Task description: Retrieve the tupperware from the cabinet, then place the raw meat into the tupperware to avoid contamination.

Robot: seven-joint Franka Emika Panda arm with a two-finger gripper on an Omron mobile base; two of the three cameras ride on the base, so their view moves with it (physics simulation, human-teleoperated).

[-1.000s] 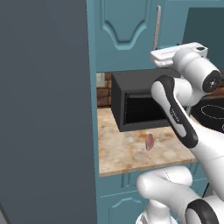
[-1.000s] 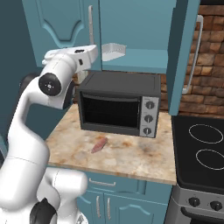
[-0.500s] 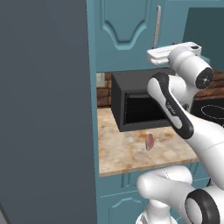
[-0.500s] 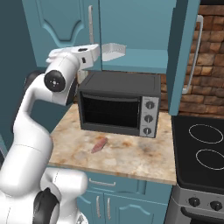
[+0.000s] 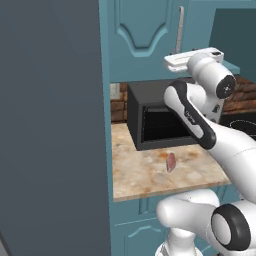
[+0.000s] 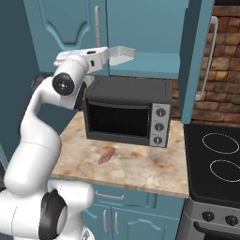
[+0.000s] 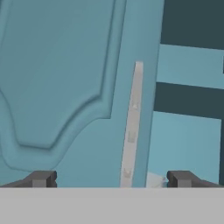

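The tupperware [image 6: 121, 55] is a small white container on the teal shelf of the cabinet [image 6: 154, 64], just right of its shut left door. My gripper [image 6: 106, 53] is raised to shelf height right beside the tupperware's left end, open and holding nothing. In the hand view my gripper [image 7: 111, 179] faces the shut door's silver handle [image 7: 132, 127], with a pale corner of the tupperware [image 7: 153, 179] low between the tips. The raw meat [image 6: 107, 155] [image 5: 171, 161] lies on the counter in front of the microwave.
A black microwave [image 6: 129, 112] stands on the speckled counter [image 6: 140, 168] under the cabinet. The cabinet's right door [image 6: 196, 47] hangs open. A black stovetop [image 6: 220, 159] is at the right, a tall dark grey unit [image 5: 50, 125] at the left.
My hand has risen slightly and shifted closer to the tupperware on the shelf. The jaws have stayed open. The tupperware and meat have not moved.
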